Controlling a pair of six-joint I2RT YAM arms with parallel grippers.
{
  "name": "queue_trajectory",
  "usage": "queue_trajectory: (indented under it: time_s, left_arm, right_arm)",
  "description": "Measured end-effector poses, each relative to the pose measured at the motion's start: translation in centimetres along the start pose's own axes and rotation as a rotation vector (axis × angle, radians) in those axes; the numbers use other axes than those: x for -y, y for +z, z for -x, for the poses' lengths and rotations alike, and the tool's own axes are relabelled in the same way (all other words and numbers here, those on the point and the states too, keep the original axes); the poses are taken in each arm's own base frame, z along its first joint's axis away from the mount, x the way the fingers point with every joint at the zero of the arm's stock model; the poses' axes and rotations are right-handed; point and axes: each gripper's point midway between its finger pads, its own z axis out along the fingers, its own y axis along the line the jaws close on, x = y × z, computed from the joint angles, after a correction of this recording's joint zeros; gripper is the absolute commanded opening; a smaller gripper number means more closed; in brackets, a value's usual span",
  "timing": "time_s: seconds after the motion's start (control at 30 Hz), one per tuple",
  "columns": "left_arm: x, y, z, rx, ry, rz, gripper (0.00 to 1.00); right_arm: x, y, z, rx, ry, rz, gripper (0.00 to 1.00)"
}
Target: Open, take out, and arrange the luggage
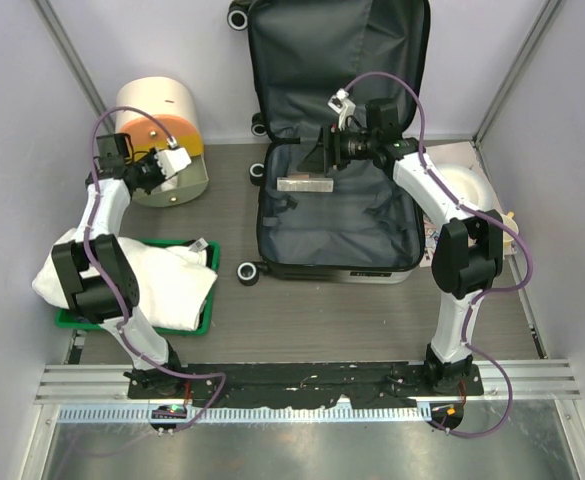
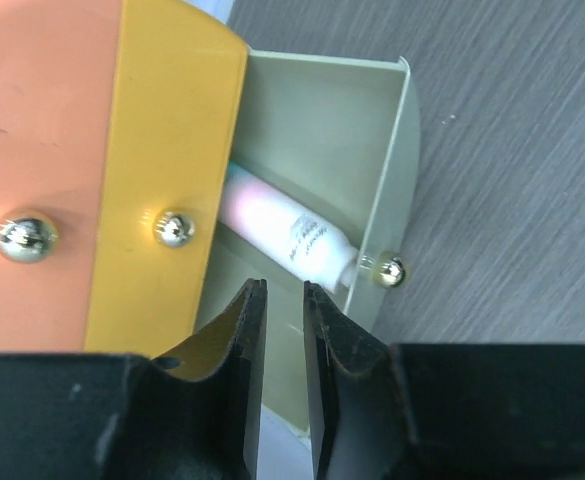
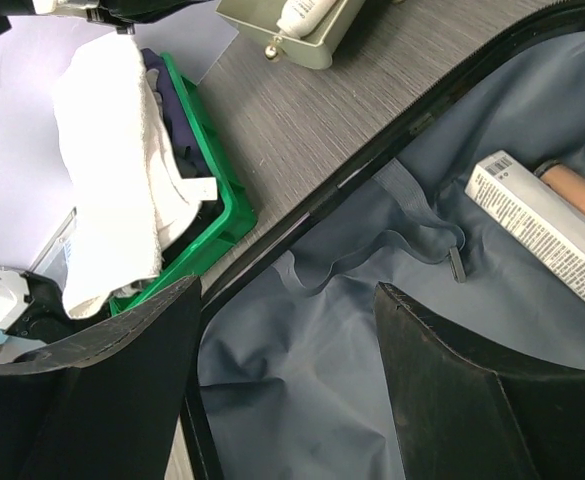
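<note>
Open luggage (image 1: 337, 215) beneath right claw (image 1: 322, 152)

The left gripper (image 2: 284, 300) has its fingers (image 2: 247, 330) nearly together, a thin gap between them. Just ahead lies a white tube (image 2: 287, 232) in a pale green drawer (image 2: 392, 160). Left of the fingers is an orange-and-yellow front (image 2: 122, 150) with metal studs (image 2: 174, 228). Grey tabletop (image 2: 512, 150) to the right.

luggage (image 1: 337, 215): lay open at centre – lid propped behind
box (image 1: 305, 184): in luggage
tray (image 1: 208, 310): left of luggage, towel (image 1: 167, 280) on it
cylinder (image 1: 162, 140): behind tray
</note>
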Motion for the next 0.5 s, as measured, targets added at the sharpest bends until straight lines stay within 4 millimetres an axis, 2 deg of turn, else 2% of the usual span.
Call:
queue_trajectory:
  time_s: [0.17, 0.3, 0.5]
  left_arm:
    - [2.3, 0.3, -1.6, -0.044, -0.079, -0.064, 0.14]
    - [4.5, 0.8, -3.0, -0.079, -0.118, -0.117, 0.12]
    - [6.7, 2.9, -6.2, -0.15, -0.178, -0.175, 0.11]
  right_arm:
    - [0.4, 0.1, -1.0, -0.018, 0.012, -0.006, 0.75]
    - [0.7, 0.1, -1.5, -0.028, 0.015, -0.013, 0.75]
    - [0.8, 0.1, -1.5, -0.03, 0.009, -0.019, 0.75]
